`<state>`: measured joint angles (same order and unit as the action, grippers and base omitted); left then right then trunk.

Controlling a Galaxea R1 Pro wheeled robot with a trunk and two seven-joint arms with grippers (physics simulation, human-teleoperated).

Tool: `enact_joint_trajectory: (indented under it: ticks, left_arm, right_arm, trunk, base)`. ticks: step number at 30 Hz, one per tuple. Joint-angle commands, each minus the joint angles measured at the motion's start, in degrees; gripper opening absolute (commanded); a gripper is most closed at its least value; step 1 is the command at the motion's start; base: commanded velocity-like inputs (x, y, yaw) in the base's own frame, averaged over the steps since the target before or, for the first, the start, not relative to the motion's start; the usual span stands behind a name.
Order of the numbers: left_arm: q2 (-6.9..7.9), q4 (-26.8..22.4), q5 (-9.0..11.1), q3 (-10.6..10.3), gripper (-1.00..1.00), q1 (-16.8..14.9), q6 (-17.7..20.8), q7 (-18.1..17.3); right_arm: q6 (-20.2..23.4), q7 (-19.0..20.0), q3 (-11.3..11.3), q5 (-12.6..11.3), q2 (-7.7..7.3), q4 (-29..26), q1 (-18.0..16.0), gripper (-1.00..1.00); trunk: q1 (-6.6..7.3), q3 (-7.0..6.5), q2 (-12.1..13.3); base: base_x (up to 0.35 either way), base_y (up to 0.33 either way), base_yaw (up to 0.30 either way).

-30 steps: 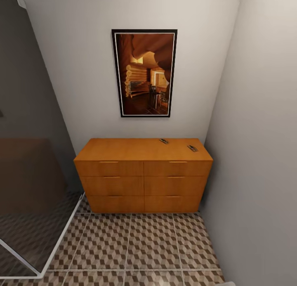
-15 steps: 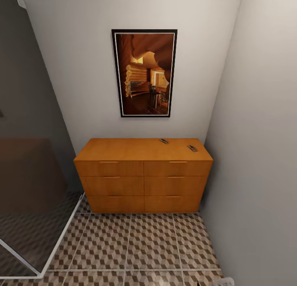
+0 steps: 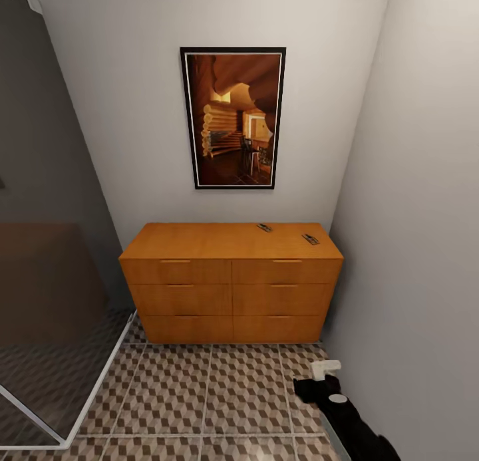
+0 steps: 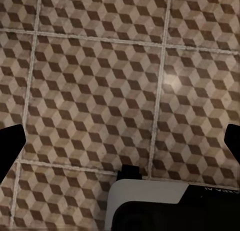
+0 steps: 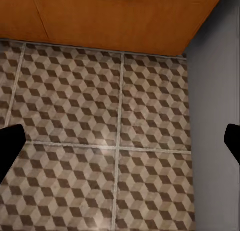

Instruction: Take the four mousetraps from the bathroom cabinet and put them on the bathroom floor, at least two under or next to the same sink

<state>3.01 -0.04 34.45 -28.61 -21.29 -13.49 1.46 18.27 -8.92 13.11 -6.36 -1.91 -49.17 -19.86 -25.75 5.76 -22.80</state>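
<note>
Head view: the orange-brown cabinet [image 3: 231, 283] stands against the pale back wall [image 3: 133, 115], its 6 drawer fronts closed. 2 mousetraps lie on its top toward the right end, one [image 3: 265, 227] further back and the other [image 3: 310, 239] nearer the right-hand wall [image 3: 412, 215]. A framed picture [image 3: 233, 118] of a log interior hangs above. A dark glass panel [image 3: 46, 248] with a white lower frame stands at the left. The bathroom floor [image 3: 219, 394] of cube-pattern tiles runs up to the cabinet's base. The right arm [image 3: 346, 414], black with a white tip, reaches in low beside the right wall; whether its jaws are apart cannot be told here.

Left wrist view: the left gripper [image 4: 120, 146] shows dark fingertips [image 4: 10, 146] set wide, with bare tiles and pale grout lines between and beyond them.

Right wrist view: the right gripper [image 5: 120, 143] also has its fingertips [image 5: 10, 146] wide, tiles between them; ahead of the jaws is the cabinet's lowest drawer front, with the grey wall to one side.
</note>
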Motion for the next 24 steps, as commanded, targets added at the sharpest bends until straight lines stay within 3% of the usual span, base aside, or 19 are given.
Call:
enact_joint_trajectory:
  ticks: [1, 4, 7, 14, 19, 24]
  left_arm:
    - [-0.1, 0.1, 0.3, -0.5, 1.0, 0.0, -0.1, 0.1]
    - [-0.43, 0.3, 0.3, -0.5, 1.0, 0.0, -0.1, 0.1]
    - [-0.52, 0.4, 0.3, -0.5, 1.0, -0.1, -0.1, 0.1]
    - [-0.55, 0.4, 0.3, -0.5, 1.0, 0.0, -0.1, 0.1]
    - [-0.55, 0.5, 0.3, -0.5, 1.0, 0.0, -0.1, 0.0]
    - [-0.55, 0.7, 0.3, -0.5, 1.0, 0.0, -0.1, 0.0]
  right_arm:
    - [2.4, -0.8, 0.3, -0.6, -0.11, -2.5, -0.2, 1.0]
    - [13.2, -3.7, 0.3, -0.6, -0.18, -14.0, -2.0, 1.0]
    - [20.3, -7.3, 0.3, -0.7, -0.19, -21.3, -5.6, 1.0]
    - [29.9, -9.4, -0.2, -0.7, -0.31, -24.5, -14.9, 1.0]
    - [33.4, -9.6, -1.5, -0.6, -0.4, -24.8, -20.9, 1.0]
    - [36.8, -9.7, -4.1, -0.7, -0.51, -23.6, -30.6, 1.0]
  trunk:
    - [-0.04, 0.13, -0.1]
    - [-0.04, 0.13, -0.1]
    - [-0.04, 0.13, -0.1]
    - [-0.04, 0.13, -0.1]
    - [-0.04, 0.13, -0.1]
    - [-0.04, 0.13, -0.1]
  base:
    - [0.0, 0.0, 0.0]
    - [0.0, 0.0, 0.0]
    - [0.0, 0.0, 0.0]
    - [0.0, 0.0, 0.0]
    - [0.0, 0.0, 0.0]
    - [0.0, 0.0, 0.0]
